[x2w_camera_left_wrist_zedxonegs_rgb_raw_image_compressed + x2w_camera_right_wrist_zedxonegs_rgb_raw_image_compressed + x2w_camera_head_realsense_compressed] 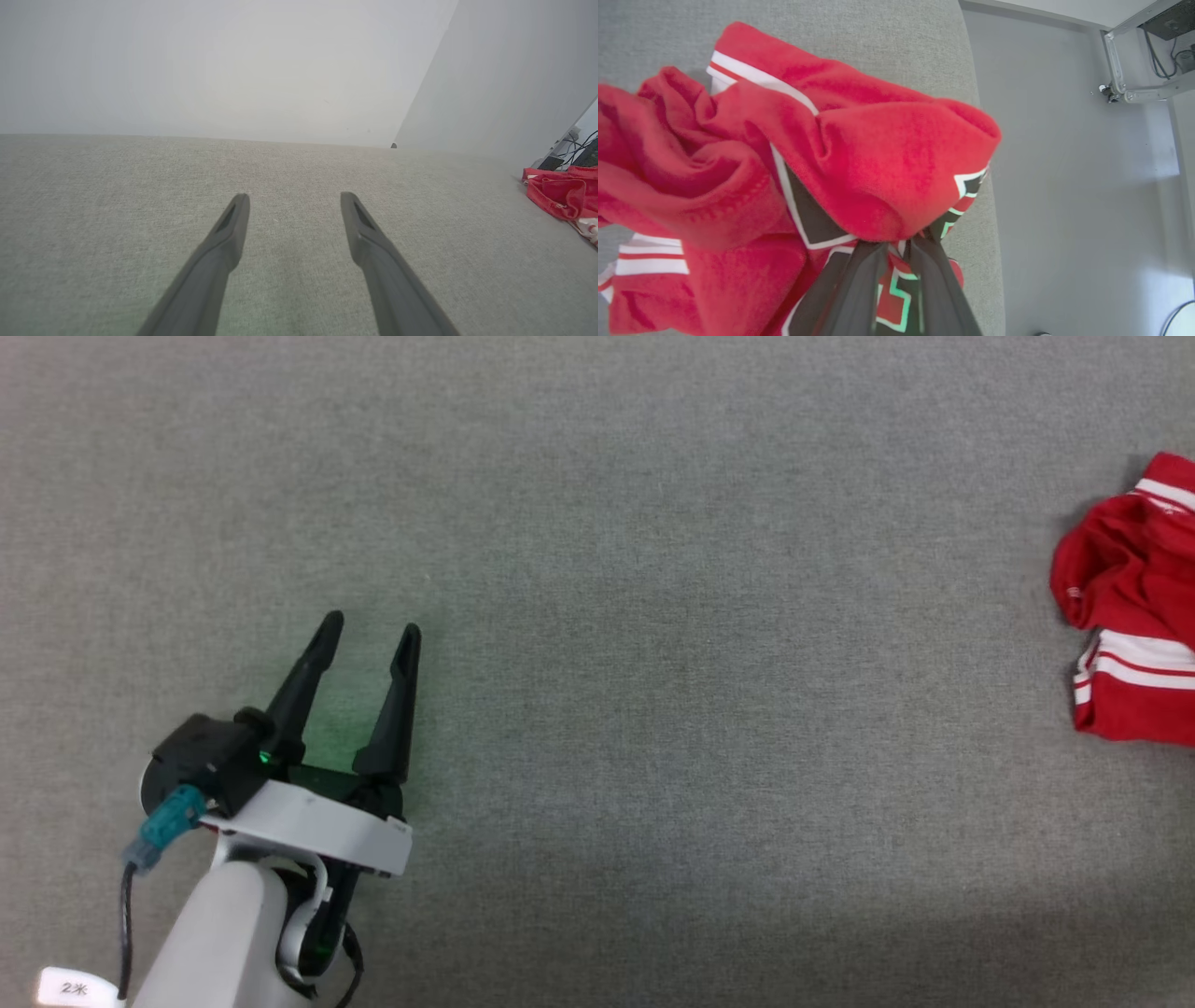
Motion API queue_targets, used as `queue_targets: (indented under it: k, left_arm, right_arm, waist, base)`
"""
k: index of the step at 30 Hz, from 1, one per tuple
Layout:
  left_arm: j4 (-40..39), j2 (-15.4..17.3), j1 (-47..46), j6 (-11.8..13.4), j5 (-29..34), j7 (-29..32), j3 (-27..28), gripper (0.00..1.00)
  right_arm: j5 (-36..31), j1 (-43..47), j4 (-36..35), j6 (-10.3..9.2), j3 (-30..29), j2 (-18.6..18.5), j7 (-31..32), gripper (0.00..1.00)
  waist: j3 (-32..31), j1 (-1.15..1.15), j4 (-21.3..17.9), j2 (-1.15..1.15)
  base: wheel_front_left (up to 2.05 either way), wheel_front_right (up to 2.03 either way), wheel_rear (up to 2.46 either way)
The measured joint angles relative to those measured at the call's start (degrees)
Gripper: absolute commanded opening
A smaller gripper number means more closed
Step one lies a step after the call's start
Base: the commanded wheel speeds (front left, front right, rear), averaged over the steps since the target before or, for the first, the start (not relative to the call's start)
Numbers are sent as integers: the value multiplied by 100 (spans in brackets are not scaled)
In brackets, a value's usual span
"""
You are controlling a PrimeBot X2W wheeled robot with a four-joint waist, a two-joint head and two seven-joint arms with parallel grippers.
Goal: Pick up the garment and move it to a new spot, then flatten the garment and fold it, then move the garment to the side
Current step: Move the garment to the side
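In the head view we saw the left gripper at the lower left over the grey surface, its fingers spread with nothing between them, and the red shirt bunched at the right edge of the frame, well apart from it. The left wrist view gave the same spread fingers and the shirt at its far right. The right wrist view added the right gripper at bottom centre, fingers drawn close and pinching a fold of the shirt beside its black, white and green print.
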Motion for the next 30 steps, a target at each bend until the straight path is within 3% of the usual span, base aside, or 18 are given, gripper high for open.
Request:
queue_targets:
  k: [11, 28, 30]
  left_arm:
    - [-10, 15, -68, 0, -5, 0, -46, 100]
    - [34, 26, -108, 0, -107, 0, -127, 100]
    - [44, 26, -106, 0, -113, 0, -116, 100]
  right_arm:
    - [-502, 5, -242, 0, -14, -244, 70, 0]
    - [-1206, 64, 299, 0, -422, 219, -54, 0]
    - [-1287, 53, 391, 0, -502, 247, -49, 11]
  waist:
    - [120, 0, -12, 0]
    - [112, 0, 413, 0]
    - [93, 0, 462, 0]
  base:
    - [0, 0, 0]
    - [0, 0, 0]
    - [0, 0, 0]
